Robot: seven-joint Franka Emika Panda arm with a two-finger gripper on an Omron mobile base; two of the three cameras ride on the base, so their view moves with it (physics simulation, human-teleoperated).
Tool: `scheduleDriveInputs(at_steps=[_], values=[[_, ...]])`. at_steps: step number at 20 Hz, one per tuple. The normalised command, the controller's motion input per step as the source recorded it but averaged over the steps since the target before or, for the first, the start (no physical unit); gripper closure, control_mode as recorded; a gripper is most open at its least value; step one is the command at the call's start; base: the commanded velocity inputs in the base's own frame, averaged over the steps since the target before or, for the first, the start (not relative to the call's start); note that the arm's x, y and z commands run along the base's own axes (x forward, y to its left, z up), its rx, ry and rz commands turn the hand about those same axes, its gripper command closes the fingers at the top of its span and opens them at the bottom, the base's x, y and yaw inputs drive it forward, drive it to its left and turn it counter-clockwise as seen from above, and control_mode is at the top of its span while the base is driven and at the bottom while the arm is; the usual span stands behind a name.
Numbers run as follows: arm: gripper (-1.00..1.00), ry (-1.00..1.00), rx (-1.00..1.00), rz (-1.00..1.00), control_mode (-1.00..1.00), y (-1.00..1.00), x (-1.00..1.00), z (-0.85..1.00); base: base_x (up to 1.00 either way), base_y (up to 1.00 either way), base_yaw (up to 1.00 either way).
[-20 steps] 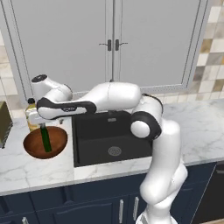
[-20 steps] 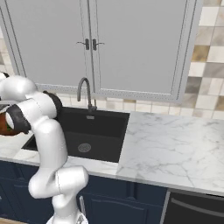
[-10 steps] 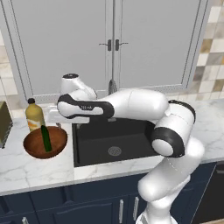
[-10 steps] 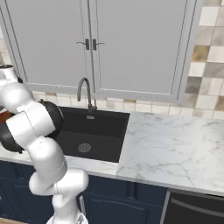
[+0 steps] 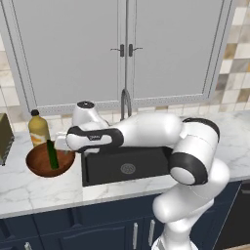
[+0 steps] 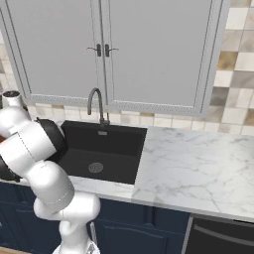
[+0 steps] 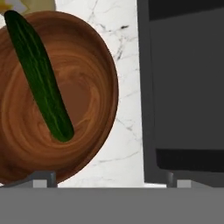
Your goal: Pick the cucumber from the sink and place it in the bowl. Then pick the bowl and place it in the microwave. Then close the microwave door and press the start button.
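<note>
Gripper [image 7: 109, 178] wide open, empty; bowl [image 7: 94, 94] cut off, holding leaning cucumber [image 7: 41, 78].

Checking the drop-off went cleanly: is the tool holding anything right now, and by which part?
Nothing is held. The tool is open; the cucumber lies free in the bowl.

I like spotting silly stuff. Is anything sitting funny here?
Yes: the cucumber stands nearly upright in the bowl, leaning on its rim with its top poking out instead of lying flat. Nothing looks spilled or broken.
</note>
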Motion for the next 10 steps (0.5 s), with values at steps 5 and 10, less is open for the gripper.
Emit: scheduleDriveInputs(at_steps=[5, 10], values=[[-1.00, 0.00, 0.01, 0.00, -1.00, 0.12, 0.00, -0.31, 0.00, 0.00, 0.00], [-1.00, 0.00, 0.02, 0.00, -1.00, 0.00, 0.00, -0.24, 0.00, 0.00, 0.00]])
